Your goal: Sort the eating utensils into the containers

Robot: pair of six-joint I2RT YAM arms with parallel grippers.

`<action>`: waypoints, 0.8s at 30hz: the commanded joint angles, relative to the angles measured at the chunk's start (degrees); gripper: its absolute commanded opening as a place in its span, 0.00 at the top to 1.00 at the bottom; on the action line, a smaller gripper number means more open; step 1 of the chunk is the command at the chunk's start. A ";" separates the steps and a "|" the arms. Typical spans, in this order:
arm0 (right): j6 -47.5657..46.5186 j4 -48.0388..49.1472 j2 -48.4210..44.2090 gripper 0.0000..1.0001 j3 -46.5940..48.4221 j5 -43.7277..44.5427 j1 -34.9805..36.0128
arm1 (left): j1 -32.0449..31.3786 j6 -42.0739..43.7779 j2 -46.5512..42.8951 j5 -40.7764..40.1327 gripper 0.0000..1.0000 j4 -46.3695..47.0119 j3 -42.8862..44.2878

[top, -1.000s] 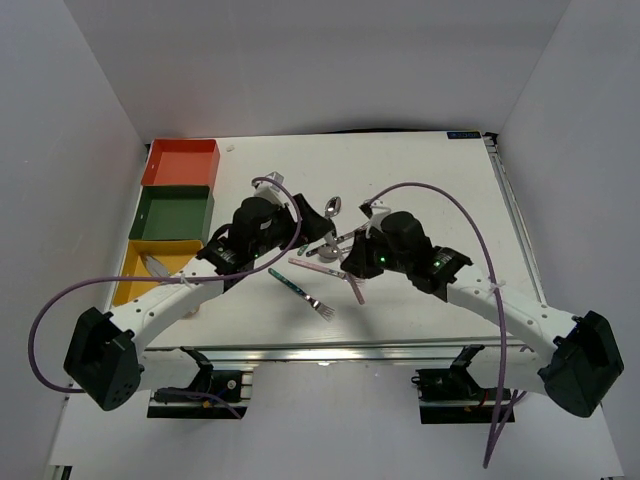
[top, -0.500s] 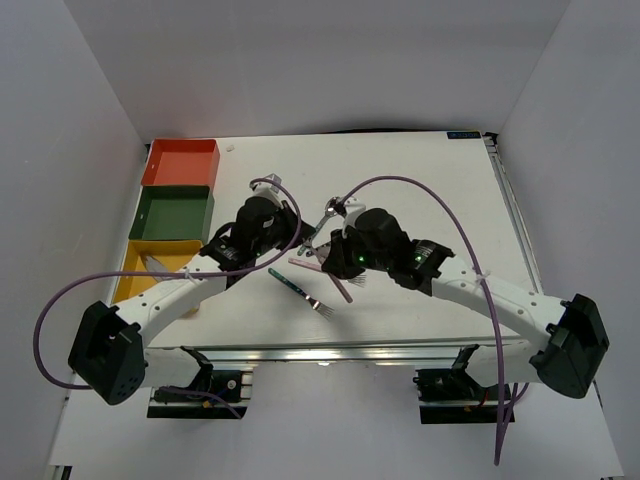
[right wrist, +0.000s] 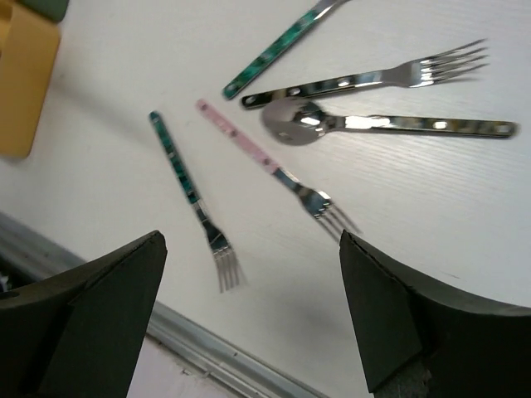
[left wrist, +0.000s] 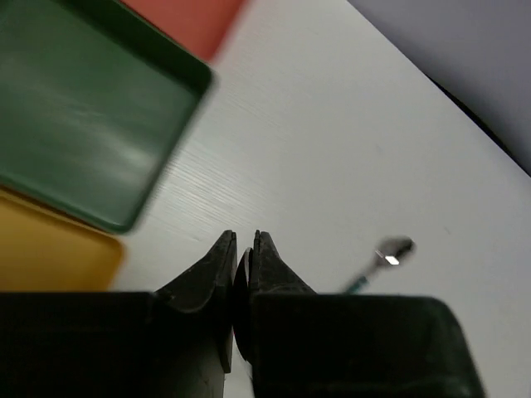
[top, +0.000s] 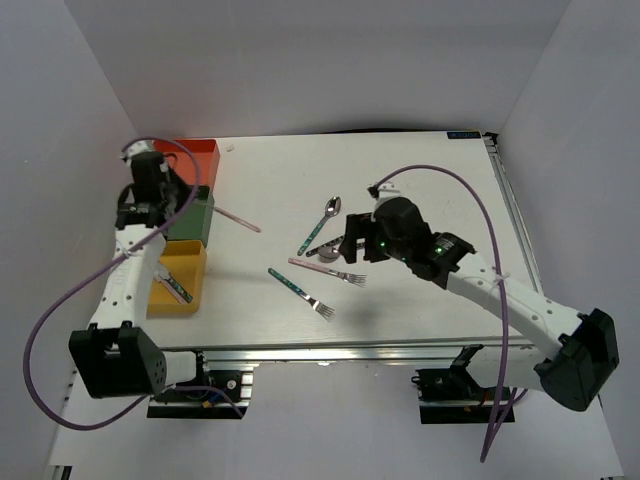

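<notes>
- Three bins in one column along the left edge of the bench (top: 430, 180): orange-red bin (top: 195, 155) farthest, dark green bin (left wrist: 83, 108) in the middle, yellow bin (top: 190, 265) nearest, wall against wall.
- Seven utensils in view: five in a loose cluster at mid-bench, one in the yellow bin, one at the left tool.
- In the cluster, far to near: teal-handled spoon (top: 318, 228); dark-handled fork (right wrist: 365, 79) and dark-handled spoon (right wrist: 390, 124) close together; pink-handled fork (right wrist: 265, 157); teal-handled fork (right wrist: 191, 199), apart from the rest.
- In the yellow bin: a teal-handled utensil (top: 172, 287), head type not clear.
- Left tool (left wrist: 242, 236): narrow, jaws all but together, at the green bin's far right corner. Grips the pink-handled utensil (top: 237, 220) by one end, the rest jutting right above the bench, outside every bin.
- Right tool (right wrist: 250, 249): wide, nothing between the fingers, above the cluster on its right side.
- Edges: tines of the teal-handled fork near the metal rail (top: 330, 350) at the near edge; white walls (top: 300, 70) close on the left, far and right sides.
- Open room: a strip of bench between bins and cluster, crossed only by the held utensil; broader bench far and right of the cluster.
</notes>
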 commanded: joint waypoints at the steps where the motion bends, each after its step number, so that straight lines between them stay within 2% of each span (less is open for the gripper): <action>1: -1.78 -3.55 -4.40 0.11 -1.39 4.23 -3.51 | 7.79 9.83 4.36 -5.04 1.00 -11.01 7.84; 6: -3.71 -3.37 -6.95 0.11 -4.11 1.24 -6.07 | 16.23 13.18 14.66 -10.85 1.00 -15.07 16.30; 10: -6.00 -3.11 -6.96 0.11 -5.17 0.01 -6.77 | 17.38 13.79 22.13 -18.21 1.00 -18.93 26.83; 14: -7.67 -2.67 -7.30 0.10 -5.79 -1.04 -7.39 | 17.30 15.90 31.61 -22.19 1.00 -21.93 40.79; 19: -8.38 -2.05 -8.62 0.11 -6.05 -3.50 -7.65 | 17.38 18.19 37.96 -24.92 1.00 -23.07 48.12; 24: -8.20 -1.09 -9.94 0.11 -5.97 -5.53 -7.65 | 17.38 18.10 40.43 -24.74 1.00 -21.67 48.57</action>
